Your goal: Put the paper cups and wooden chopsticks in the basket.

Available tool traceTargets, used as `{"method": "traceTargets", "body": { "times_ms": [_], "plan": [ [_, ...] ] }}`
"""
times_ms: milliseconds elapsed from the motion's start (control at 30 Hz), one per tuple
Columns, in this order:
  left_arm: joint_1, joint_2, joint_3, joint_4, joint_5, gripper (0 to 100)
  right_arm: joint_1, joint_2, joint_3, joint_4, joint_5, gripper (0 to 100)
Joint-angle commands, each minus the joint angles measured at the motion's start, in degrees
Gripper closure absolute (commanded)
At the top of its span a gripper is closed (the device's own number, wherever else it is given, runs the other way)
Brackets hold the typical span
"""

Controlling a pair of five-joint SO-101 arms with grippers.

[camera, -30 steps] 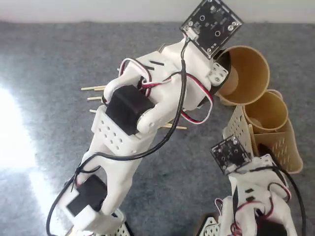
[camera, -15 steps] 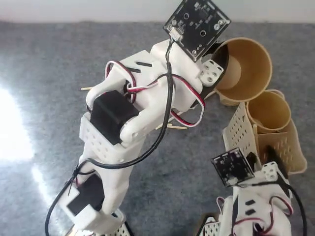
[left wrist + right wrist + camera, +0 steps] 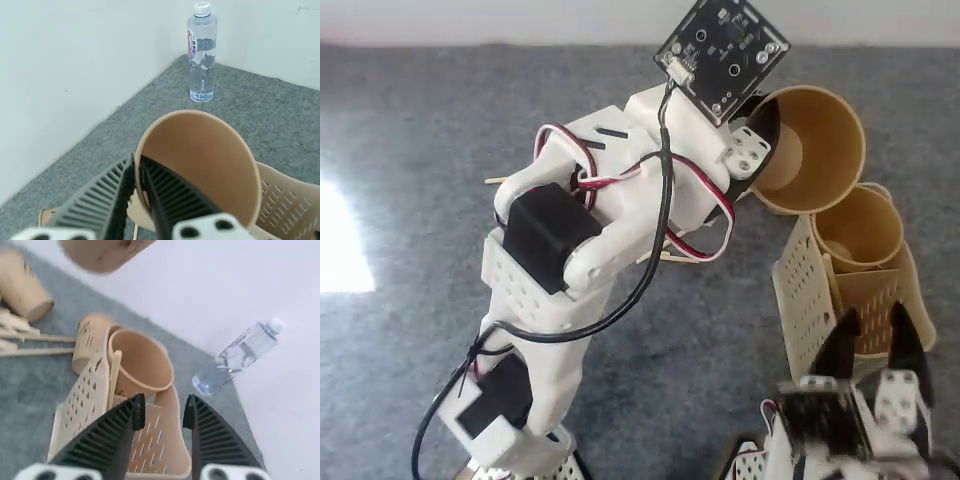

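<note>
At the table's near right corner, the right gripper hangs with its jaws spread apart and nothing between them, just short of the basket's near end. Beyond it the perforated basket lies along the table's right edge, with one paper cup already standing inside. Toward the table's middle, wooden chopsticks lie scattered on the grey surface, partly under the left arm, and a loose paper cup rests beside them. Farther on, the left gripper pinches the rim of a held paper cup, one finger inside and one outside, jaws nearly closed on the thin wall. That cup hangs tilted in the air over the basket's far end. Against the far wall stands a water bottle.

The rim grip looks thin, so the cup may twist or slip before release. Dropped from here, it could strike the seated cup's lip and bounce out. The right gripper sits close enough that a small swing might shove the light basket.
</note>
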Motion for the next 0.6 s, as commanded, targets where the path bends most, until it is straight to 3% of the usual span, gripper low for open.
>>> {"method": "traceTargets", "body": {
  "times_ms": [0,200,367,567],
  "plan": [
    [-0.09,-0.88,-2.33,0.35,0.44,99,0.57,-0.13,-8.62,3.47,-4.84,85.9],
    [3.16,-0.44,-1.98,0.0,0.44,99,0.48,-0.22,-18.37,9.89,-7.91,87.0],
    [8.79,-0.26,-1.89,-1.85,0.35,99,0.48,-0.22,-22.68,9.89,-7.74,98.7],
    [10.81,3.6,0.75,-2.99,0.35,99,0.48,-0.22,-22.86,9.89,-7.82,98.2]
  ]
}}
